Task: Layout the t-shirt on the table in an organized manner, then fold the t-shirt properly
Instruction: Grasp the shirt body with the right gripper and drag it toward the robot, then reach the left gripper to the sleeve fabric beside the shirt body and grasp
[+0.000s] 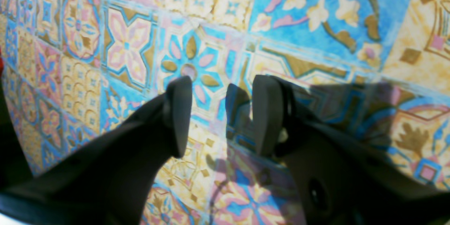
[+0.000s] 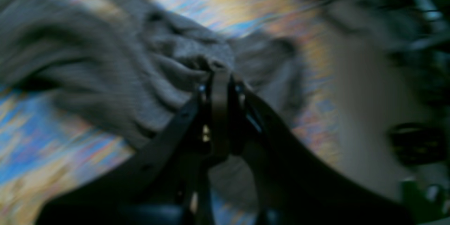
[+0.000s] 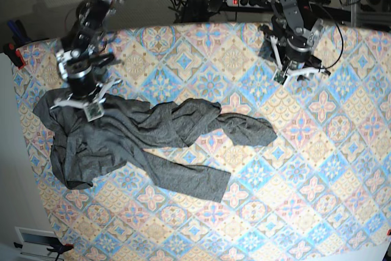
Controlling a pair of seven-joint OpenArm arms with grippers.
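Status: layout stage, incomplete. No fold has been made.

Right hand point(image 2: 219, 77): clenched on a bunched ridge of the t-shirt point(image 3: 140, 136). In the right wrist view the fingers point(image 2: 219, 112) are pressed together with grey knit gathered at their tips. The view is blurred, so which part of the garment is pinched cannot be told.

Left hand point(image 1: 221, 112): released and grasping nothing. In the left wrist view the two fingers stand apart over bare patterned cloth, with no fabric between or beside them. In the base view this hand sits well apart from the garment, which lies off toward the other arm.

T-shirt position: it lies on the bench point(image 3: 317, 169), crumpled and twisted. From the right hand the cloth spreads in a long wrinkled band toward the middle of the bench, with a second flap trailing toward the near edge. Sleeves, hem and collar cannot be told apart.

Remaining work, as a judgement:
1. Spread the garment flat, with the sleeves out and the body smoothed.
2. Bring the left hand to the free end, since one hand alone is unlikely to remove the twist.
3. Fold the garment once it is flat.
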